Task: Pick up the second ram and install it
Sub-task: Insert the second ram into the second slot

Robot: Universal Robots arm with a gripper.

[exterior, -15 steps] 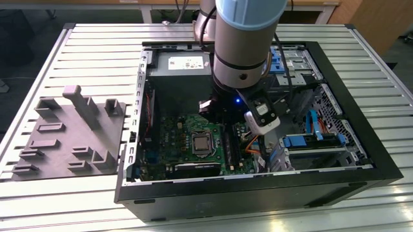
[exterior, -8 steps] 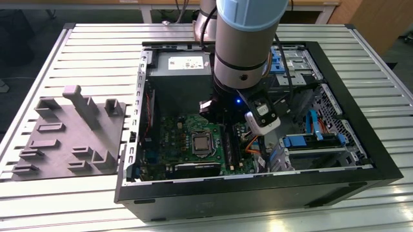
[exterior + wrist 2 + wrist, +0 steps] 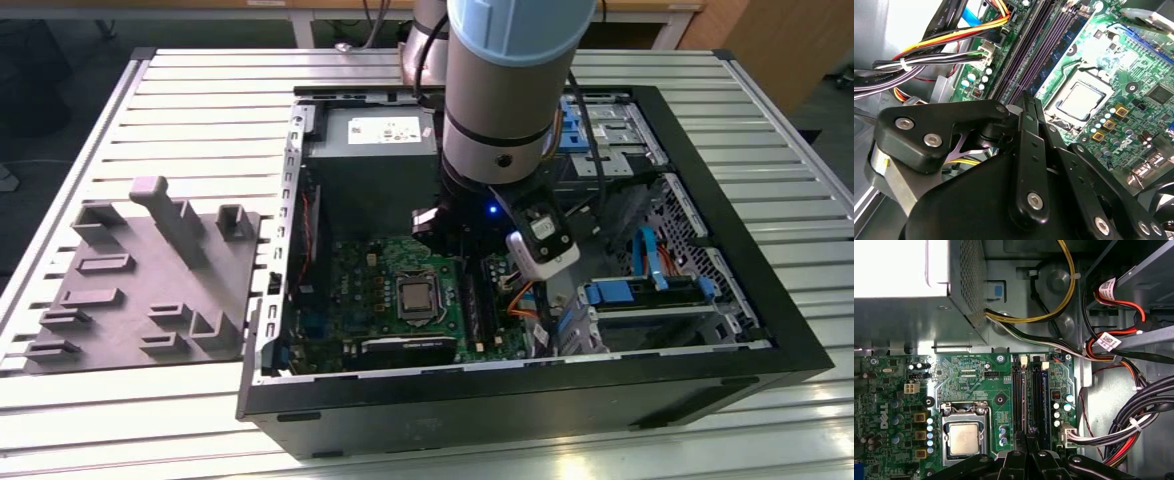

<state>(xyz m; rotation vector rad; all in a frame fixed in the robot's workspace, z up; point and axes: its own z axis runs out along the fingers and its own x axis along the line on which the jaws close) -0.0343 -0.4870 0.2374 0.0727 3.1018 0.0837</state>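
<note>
Exterior view first: the arm (image 3: 501,90) reaches straight down into the open computer case (image 3: 534,400), which lies on its side on the slatted table (image 3: 200,90). Its wrist hangs over the motherboard (image 3: 387,270), just to the exterior view's right of the processor socket (image 3: 418,297). The grey holder tray (image 3: 134,290) sits on the table well apart from the arm, at the exterior view's left of the case.

From both wrist views, the gripper (image 3: 1026,97) (image 3: 1031,440) has its jaws clenched close together, and a thin dark edge shows pinched at their tips. That looks to me like the second ram (image 3: 1032,431), seen end-on, though very little of it shows. It stands right over the long memory slots (image 3: 1021,390), in line with them and beside the socket; whether it touches a slot I cannot tell. Bundled cables (image 3: 929,60) run past on the far side of the slots from the socket.
</note>
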